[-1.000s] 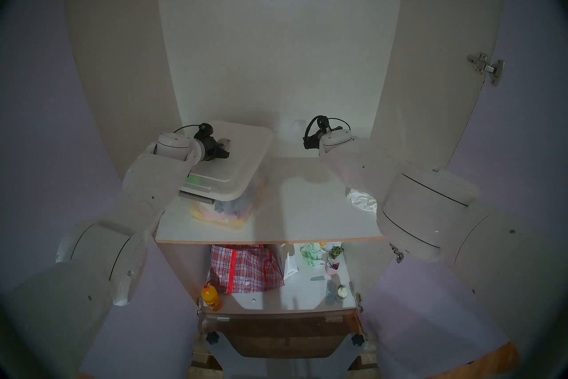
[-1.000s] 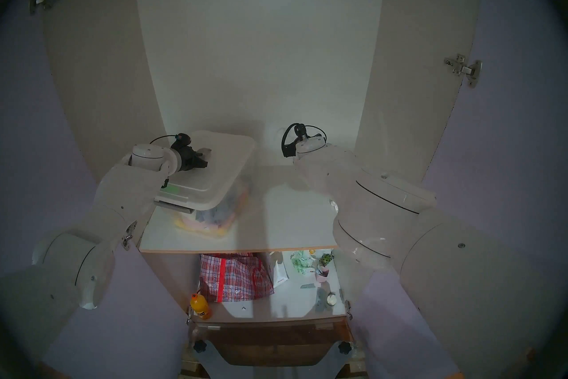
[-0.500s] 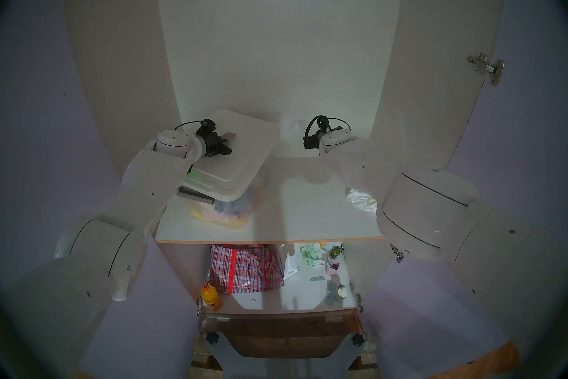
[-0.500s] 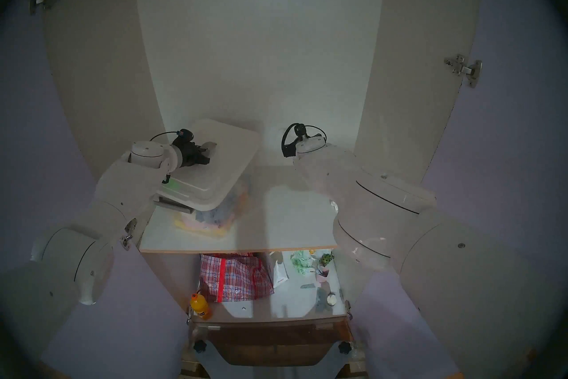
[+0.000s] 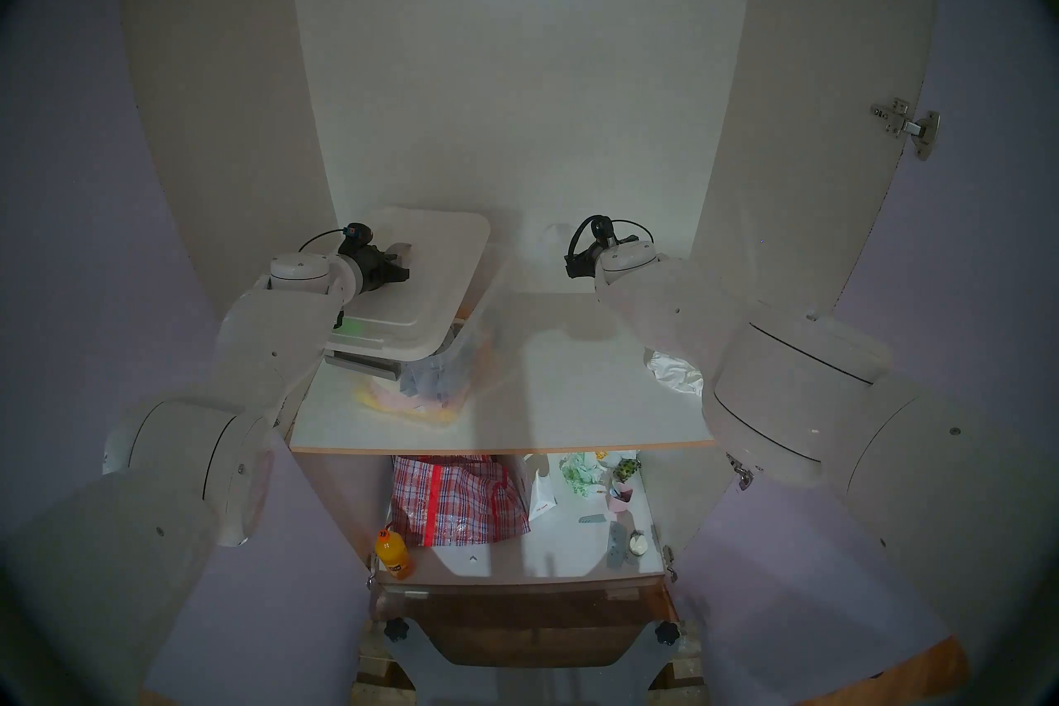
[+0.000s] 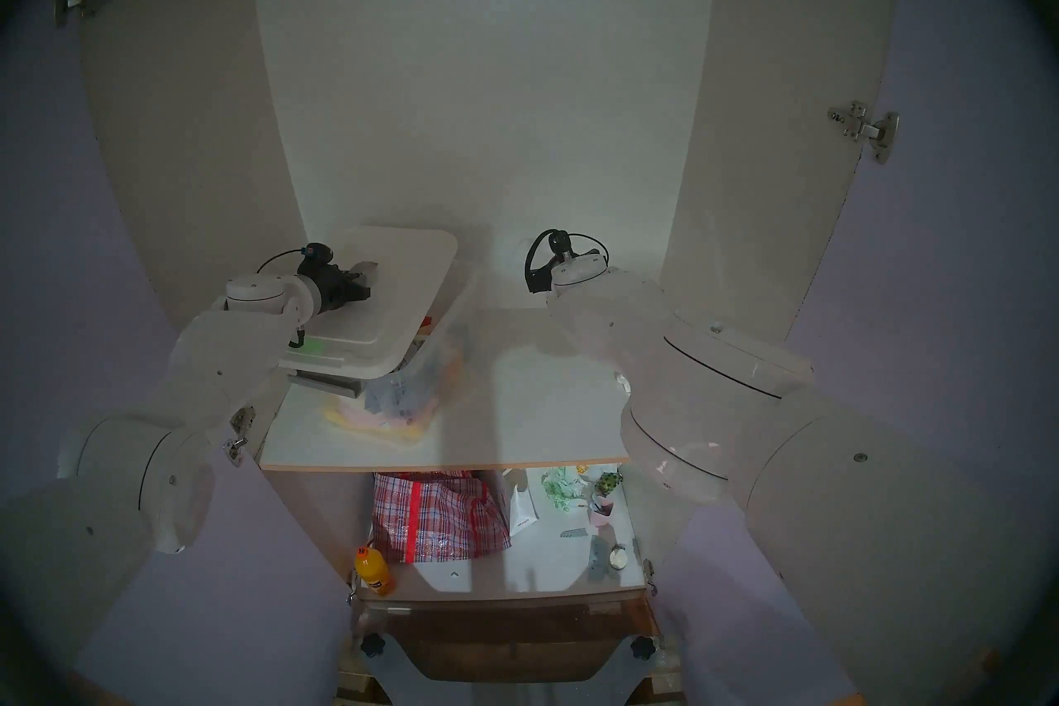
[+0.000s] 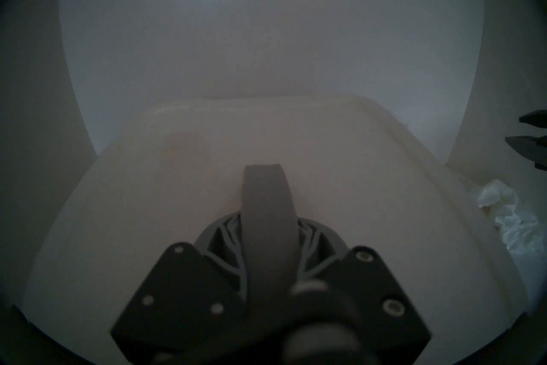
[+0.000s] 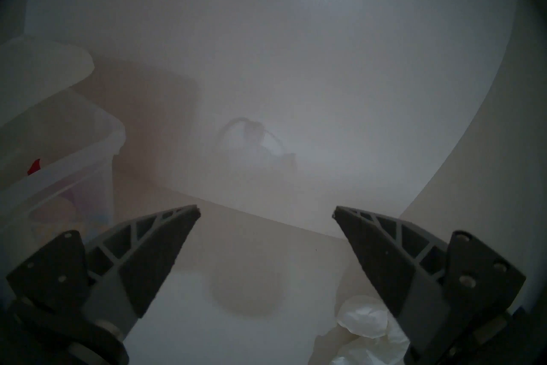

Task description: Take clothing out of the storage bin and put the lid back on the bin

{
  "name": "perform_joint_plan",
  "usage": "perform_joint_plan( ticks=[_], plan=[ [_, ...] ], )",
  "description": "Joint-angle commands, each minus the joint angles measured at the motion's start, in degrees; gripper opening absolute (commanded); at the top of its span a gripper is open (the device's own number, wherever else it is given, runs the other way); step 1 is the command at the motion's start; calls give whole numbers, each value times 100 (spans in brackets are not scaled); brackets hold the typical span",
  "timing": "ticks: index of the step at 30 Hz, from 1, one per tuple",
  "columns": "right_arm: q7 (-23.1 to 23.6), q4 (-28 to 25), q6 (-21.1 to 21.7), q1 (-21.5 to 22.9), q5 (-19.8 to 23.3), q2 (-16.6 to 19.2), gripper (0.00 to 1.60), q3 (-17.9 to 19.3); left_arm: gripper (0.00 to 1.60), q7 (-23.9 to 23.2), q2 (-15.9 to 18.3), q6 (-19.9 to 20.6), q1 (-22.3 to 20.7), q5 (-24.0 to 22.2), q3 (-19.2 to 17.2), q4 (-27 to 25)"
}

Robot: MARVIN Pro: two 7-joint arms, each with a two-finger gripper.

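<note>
– Where is the lid (image 5: 435, 281)?
– In the left hand (image 5: 401, 270), clenched on its grey handle (image 7: 268, 207), above the bin (image 5: 458, 372).
– And the clothing (image 5: 676, 372)?
– On the shelf (image 5: 573, 401), below the right hand (image 8: 266, 214), which is spread wide with nothing in it.

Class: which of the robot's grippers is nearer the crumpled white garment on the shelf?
Right. The right gripper hangs open well above and to the left of the white garment; the left gripper grips the lid handle across the shelf.

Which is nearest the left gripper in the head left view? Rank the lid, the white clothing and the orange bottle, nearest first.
1. The lid: the left gripper grips its handle.
2. The white clothing: same shelf, far right.
3. The orange bottle: lower shelf, front left.
</note>
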Motion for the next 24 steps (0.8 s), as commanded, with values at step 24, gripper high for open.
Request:
perform_joint_plan(
  ticks=[24],
  plan=[
    [-13,-48,-52,178,-1,-13,160,13,0,-662,-337,-38,-1139,6,258,1304]
  ],
)
